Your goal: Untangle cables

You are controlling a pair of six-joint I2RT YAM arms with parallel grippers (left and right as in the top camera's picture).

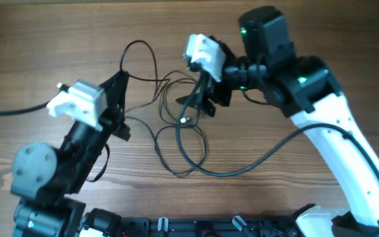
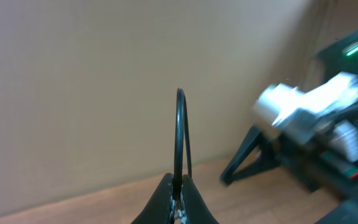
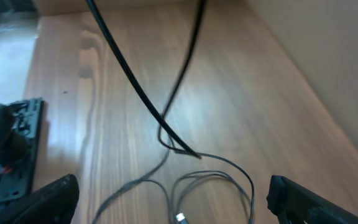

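Note:
The thin dark cables point(image 1: 176, 125) lie tangled on the wooden table between the two arms, with a small plug end point(image 1: 185, 120) in the tangle. My left gripper point(image 1: 122, 79) is shut on one cable, and a loop point(image 1: 140, 45) rises from it. In the left wrist view the jaws point(image 2: 179, 182) pinch this cable point(image 2: 180, 130). My right gripper point(image 1: 199, 105) is open high above the tangle. In the right wrist view its fingers point(image 3: 176, 200) stand wide apart around the coiled cables point(image 3: 216, 177) and a plug end point(image 3: 179, 218). Two cable strands point(image 3: 135, 84) cross in front of that view.
A thicker dark cable point(image 1: 255, 164) curves across the table toward the right arm. A black base rail point(image 1: 209, 224) runs along the front edge. The left arm's own black cable point(image 1: 12, 110) runs off to the left. A black fixture point(image 3: 17, 143) shows at the left.

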